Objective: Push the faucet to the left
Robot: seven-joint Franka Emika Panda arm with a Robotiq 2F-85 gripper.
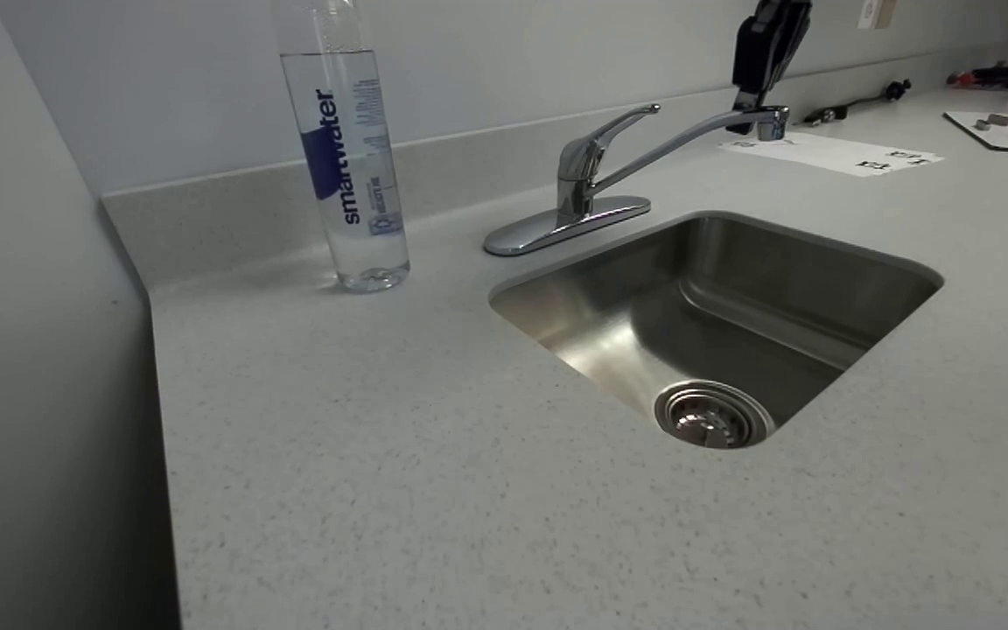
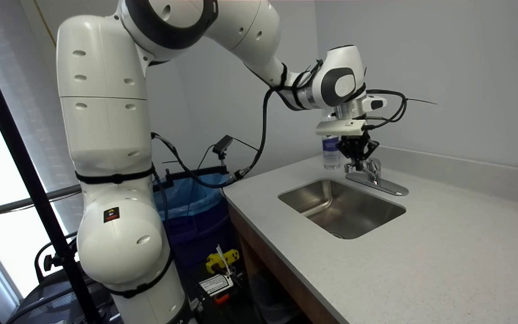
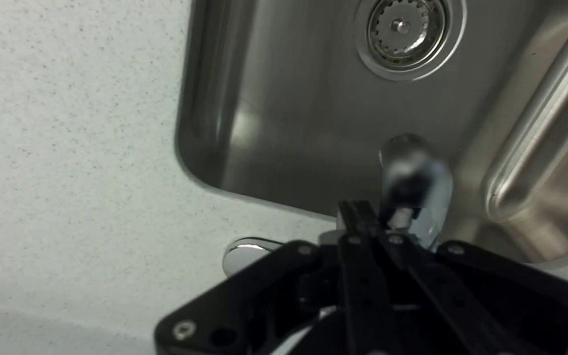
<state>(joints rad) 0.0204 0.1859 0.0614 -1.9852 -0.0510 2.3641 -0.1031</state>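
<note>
The chrome faucet [image 1: 578, 166] stands behind the sink, and its thin spout reaches away to the right in that exterior view. The faucet also shows in an exterior view [image 2: 374, 167], partly behind the gripper. My black gripper [image 1: 741, 127] points down beside the spout's outer end, with its fingertips partly hidden behind the spout. In an exterior view the gripper [image 2: 357, 165] is low at the faucet. In the wrist view the gripper's [image 3: 357, 209] fingertips are together with nothing between them. The faucet's spout [image 3: 438, 197] is right beside them; whether they touch I cannot tell.
The steel sink [image 1: 609, 341] is set in the counter [image 2: 421, 252] in front of the faucet. A tall clear water bottle [image 1: 368, 175] stands near the faucet, also seen beyond the gripper [image 2: 331, 155]. A low backsplash [image 2: 466, 168] runs behind. Papers [image 1: 828, 156] lie farther along.
</note>
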